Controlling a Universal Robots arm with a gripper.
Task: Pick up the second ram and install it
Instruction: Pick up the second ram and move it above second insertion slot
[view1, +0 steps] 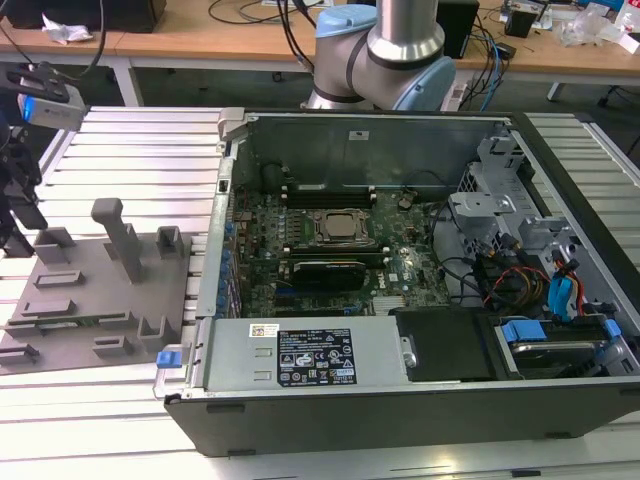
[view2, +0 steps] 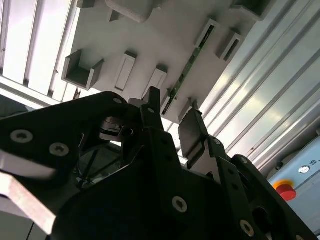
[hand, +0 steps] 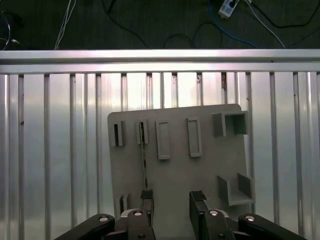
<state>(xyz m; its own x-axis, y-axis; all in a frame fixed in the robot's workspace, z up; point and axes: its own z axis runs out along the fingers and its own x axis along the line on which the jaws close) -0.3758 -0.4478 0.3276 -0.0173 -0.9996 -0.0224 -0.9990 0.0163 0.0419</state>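
The tabletop (view1: 140, 150) is made of long shiny metal slats with thin gaps between them. Behind it stand wooden desks (view1: 200, 30) with wires on them. The arm's base (view1: 385, 45) sits at the back edge. In the first wrist view the tabletop ends at a metal rail (hand: 150, 56). Past the rail is a dark floor (hand: 150, 25) with loose cables.

On the exterior view's left lies a grey tray (view1: 100, 300) with posts and slots. Bare slats lie behind and in front of it. The second ram (hand: 144, 160), a thin green stick, stands on its edge in the tray's slots. The claw (hand: 172, 202) hangs over one end of the tray. Its two black fingers (hand: 146, 200) are apart and nothing is between them. One finger is in line with the stick's end. I cannot tell if it touches.

On the exterior view's right, just beside the tray, is a big open computer case (view1: 400, 400). A green board (view1: 400, 270) and many wires lie inside. The case's side wall (view1: 215, 260) stands up between the tray and the board.
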